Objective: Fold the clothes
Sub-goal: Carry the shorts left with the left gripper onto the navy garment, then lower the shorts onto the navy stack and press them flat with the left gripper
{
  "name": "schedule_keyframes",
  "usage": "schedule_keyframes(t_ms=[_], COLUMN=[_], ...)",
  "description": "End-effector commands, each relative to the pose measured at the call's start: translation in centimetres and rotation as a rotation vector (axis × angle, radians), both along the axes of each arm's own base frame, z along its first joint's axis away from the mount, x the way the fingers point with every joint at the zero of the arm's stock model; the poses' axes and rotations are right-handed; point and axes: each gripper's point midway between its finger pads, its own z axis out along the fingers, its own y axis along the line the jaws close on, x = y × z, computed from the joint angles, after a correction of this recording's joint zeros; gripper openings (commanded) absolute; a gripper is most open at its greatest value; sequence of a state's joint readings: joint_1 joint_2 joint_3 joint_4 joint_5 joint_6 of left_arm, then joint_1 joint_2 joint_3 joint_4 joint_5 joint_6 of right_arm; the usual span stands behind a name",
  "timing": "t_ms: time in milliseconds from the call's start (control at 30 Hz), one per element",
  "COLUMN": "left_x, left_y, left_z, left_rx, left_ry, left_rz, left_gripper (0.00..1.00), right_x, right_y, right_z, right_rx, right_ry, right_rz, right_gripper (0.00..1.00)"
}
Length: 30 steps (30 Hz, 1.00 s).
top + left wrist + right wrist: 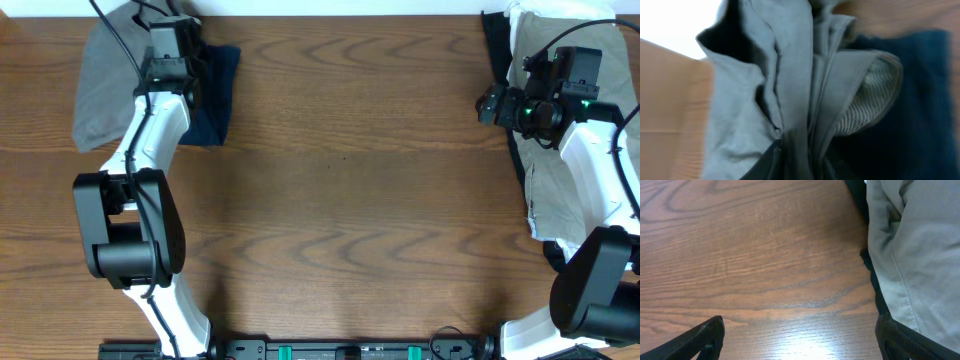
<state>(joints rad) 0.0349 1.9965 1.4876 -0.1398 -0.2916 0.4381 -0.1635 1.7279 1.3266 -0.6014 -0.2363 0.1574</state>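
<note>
A grey garment [103, 85] lies bunched at the far left of the table, with a navy garment [215, 95] beside it on its right. My left gripper [172, 22] is over their far end. In the left wrist view it [795, 161] is shut on a gathered fold of the grey garment [790, 65], with the navy garment [920, 100] to the right. My right gripper [488, 105] is open and empty over bare wood [800, 330], just left of a pale beige garment [548, 195] that also shows in the right wrist view [915, 255].
A dark cloth [496, 45] lies under the pale garment's left edge and shows as a dark strip [866, 260] in the right wrist view. The wooden table [350, 180] stretches between the two piles. Its far edge runs just behind the grey garment.
</note>
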Motion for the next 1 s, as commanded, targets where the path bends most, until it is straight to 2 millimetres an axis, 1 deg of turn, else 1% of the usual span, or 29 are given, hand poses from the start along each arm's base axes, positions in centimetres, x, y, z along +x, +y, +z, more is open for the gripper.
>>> schedule_keyframes(t_ms=[0, 100, 200, 367, 433, 500, 567, 600, 667, 700, 767, 800, 833, 900, 967], left_x=[0.0, -1.1, -2.0, -2.9, -2.6, -2.0, -1.3, -1.1, -0.7, -0.4, 0.4, 0.9, 1.4, 2.4, 3.5], left_y=[-4.2, -8.1, -10.9, -14.1, -14.5, -13.8, -12.3, -11.4, -9.6, -8.5, -6.5, -5.5, -4.4, -2.5, -0.8], left_z=[-2.3, -3.6, -4.0, -4.4, -3.4, -1.3, 1.2, 2.7, 5.1, 6.1, 7.3, 7.6, 7.7, 7.4, 6.7], left_rx=[-0.190, -0.334, -0.407, -0.410, -0.397, -0.398, -0.408, -0.413, -0.427, -0.434, -0.440, -0.443, -0.440, -0.434, -0.428], left_ry=[0.059, 0.134, 0.174, 0.216, 0.194, 0.136, 0.062, 0.019, -0.061, -0.103, -0.172, -0.201, -0.230, -0.272, -0.311], left_rz=[-0.126, -0.259, -0.337, -0.395, -0.387, -0.311, -0.221, -0.183, -0.116, -0.083, -0.046, -0.030, -0.017, 0.007, 0.028], left_gripper=[0.25, 0.26, 0.26, 0.26, 0.26, 0.37, 0.46, 0.50, 0.56, 0.62, 0.74, 0.78, 0.83, 0.97, 0.98], right_x=[0.2, 0.2, 0.3, 0.2, 0.2, 0.2, 0.1, 0.1, 0.1, 0.1, 0.1, 0.2, 0.2, 0.2, 0.1], right_y=[1.0, 1.0, 1.0, 1.0, 1.0, 1.0, 1.0, 1.0, 1.0, 1.0, 1.0, 1.0, 1.0, 1.0, 1.0], right_z=[-0.1, 0.0, 0.0, 0.0, 0.0, 0.0, -0.1, -0.1, -0.1, -0.1, -0.2, -0.2, -0.3, -0.6, -0.8], right_rx=[0.007, 0.007, 0.006, 0.007, 0.007, 0.007, 0.006, 0.002, -0.006, -0.008, -0.007, -0.007, -0.007, -0.010, -0.015], right_ry=[-0.004, -0.006, -0.008, -0.007, -0.007, -0.006, -0.003, -0.004, -0.006, -0.006, -0.004, -0.003, -0.001, 0.003, 0.008], right_rz=[0.023, 0.023, 0.023, 0.023, 0.023, 0.023, 0.024, 0.031, 0.043, 0.045, 0.045, 0.045, 0.046, 0.051, 0.061], right_gripper=[0.95, 0.95, 0.95, 0.95, 0.95, 0.95, 0.95, 0.96, 0.96, 0.96, 0.96, 0.96, 0.97, 0.97, 0.98])
